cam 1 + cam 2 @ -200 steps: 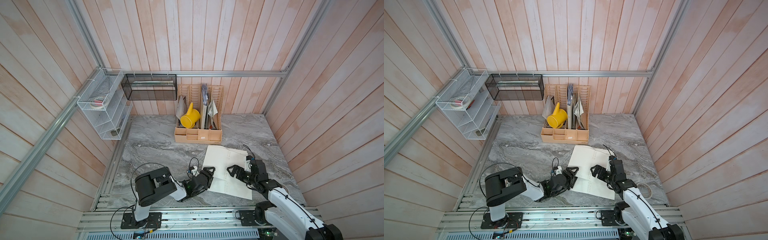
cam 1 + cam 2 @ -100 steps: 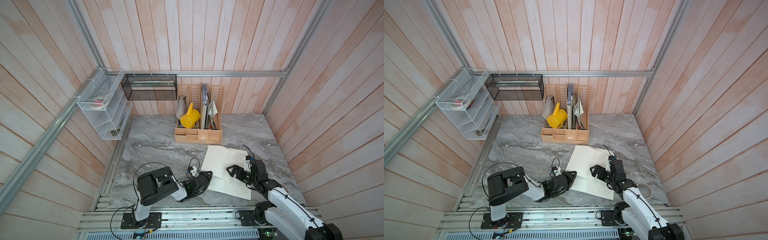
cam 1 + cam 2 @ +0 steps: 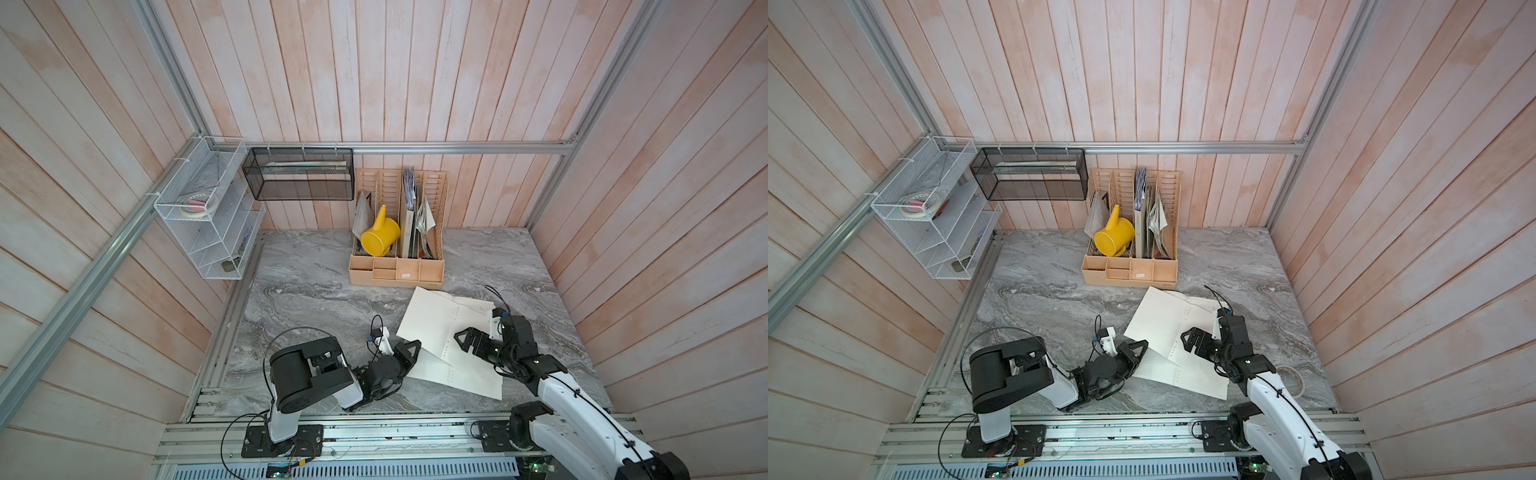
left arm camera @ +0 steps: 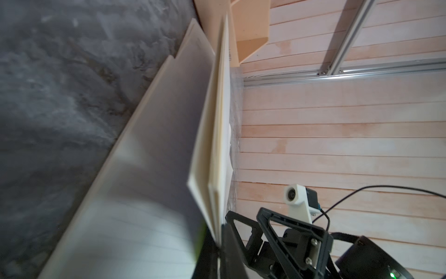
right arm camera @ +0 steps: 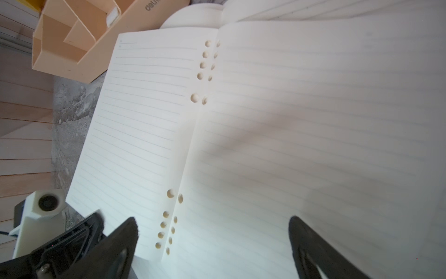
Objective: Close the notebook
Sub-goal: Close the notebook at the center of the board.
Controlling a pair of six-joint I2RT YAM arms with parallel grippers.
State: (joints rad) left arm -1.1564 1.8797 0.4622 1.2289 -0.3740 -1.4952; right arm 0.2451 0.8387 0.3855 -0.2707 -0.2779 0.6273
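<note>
The notebook [image 3: 436, 320] [image 3: 1158, 318] lies open on the marble table, white lined pages up, punched holes along its spine [image 5: 200, 77]. My left gripper [image 3: 414, 347] [image 3: 1141, 347] is at the notebook's near left edge, shut on a thin stack of pages [image 4: 217, 145]. That stack stands raised edge-on over the page below [image 4: 135, 224]. My right gripper [image 3: 462, 338] [image 3: 1187, 337] hovers open over the middle of the notebook. Its two fingers [image 5: 120, 241] straddle the spine and hold nothing.
A tan desk organizer [image 3: 397, 272] with a yellow watering can [image 3: 380, 237] stands just behind the notebook. A black mesh basket [image 3: 299, 178] and a white wire shelf [image 3: 208, 212] hang on the walls. A tape roll [image 3: 1293, 376] lies by my right arm.
My left gripper has shut on the notebook's left page edge, and the left pages now stand slightly raised. The right gripper has stayed where it was.
</note>
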